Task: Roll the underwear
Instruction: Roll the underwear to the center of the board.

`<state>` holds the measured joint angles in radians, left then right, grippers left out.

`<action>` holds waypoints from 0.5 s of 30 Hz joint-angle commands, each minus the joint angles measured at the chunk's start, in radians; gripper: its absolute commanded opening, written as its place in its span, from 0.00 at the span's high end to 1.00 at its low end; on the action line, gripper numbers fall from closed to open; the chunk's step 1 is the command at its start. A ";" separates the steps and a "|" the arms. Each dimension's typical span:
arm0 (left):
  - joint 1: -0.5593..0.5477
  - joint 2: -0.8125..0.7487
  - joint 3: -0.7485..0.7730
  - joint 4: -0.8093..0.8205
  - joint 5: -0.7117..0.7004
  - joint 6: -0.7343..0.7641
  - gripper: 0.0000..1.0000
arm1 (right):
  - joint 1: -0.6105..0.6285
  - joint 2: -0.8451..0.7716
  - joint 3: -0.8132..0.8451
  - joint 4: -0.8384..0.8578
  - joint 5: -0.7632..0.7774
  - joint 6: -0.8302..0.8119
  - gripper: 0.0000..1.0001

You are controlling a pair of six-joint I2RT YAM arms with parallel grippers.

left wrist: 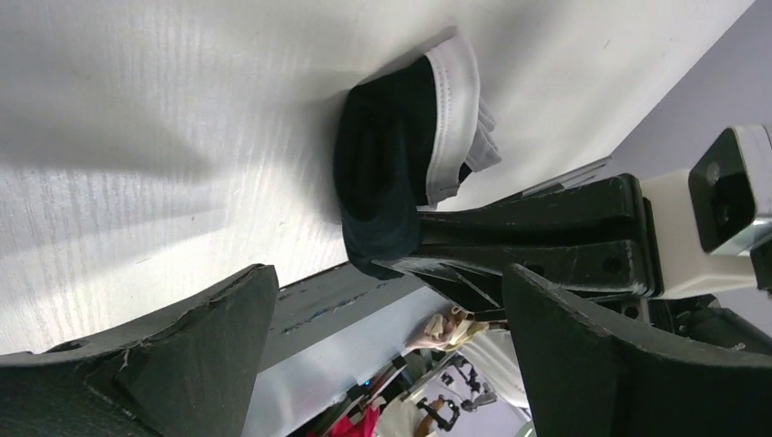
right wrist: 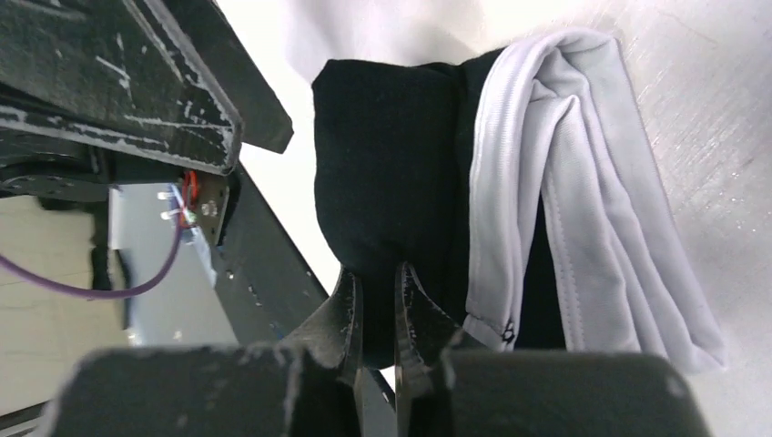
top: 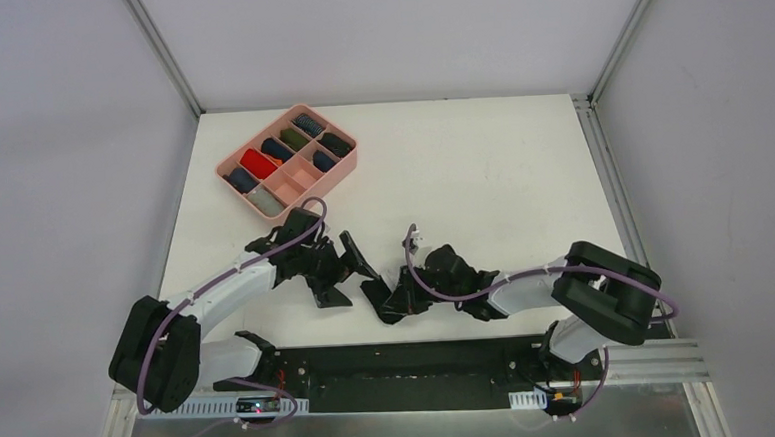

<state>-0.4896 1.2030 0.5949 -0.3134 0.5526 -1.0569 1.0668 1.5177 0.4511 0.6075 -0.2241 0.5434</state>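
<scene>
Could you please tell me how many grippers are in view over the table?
2. The left gripper stands open just left of the underwear. The right gripper, facing it, is shut on the underwear's black cloth. None seems hidden.

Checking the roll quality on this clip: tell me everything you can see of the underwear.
The underwear is soft black cloth, folded or rolled into a compact bundle. A pale grey-white stitched band, apparently its waistband, runs along one side with loose folds spilling out. The bundle lies on the white table, close to the near edge. The right gripper is shut on its black end. The left gripper stands open nearby, not touching it.
</scene>
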 commanded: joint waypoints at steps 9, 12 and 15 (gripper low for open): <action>0.002 0.096 -0.015 0.053 0.002 0.029 0.06 | -0.090 0.175 -0.108 0.270 -0.290 0.165 1.00; -0.005 0.144 0.003 0.080 0.007 0.031 0.14 | -0.093 0.195 -0.105 0.286 -0.297 0.171 1.00; -0.007 0.188 0.012 0.100 0.008 0.027 0.34 | -0.096 0.201 -0.103 0.287 -0.303 0.174 1.00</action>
<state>-0.4904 1.3460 0.5850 -0.2554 0.5518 -1.0386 0.9703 1.6806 0.3756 0.9489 -0.4889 0.7139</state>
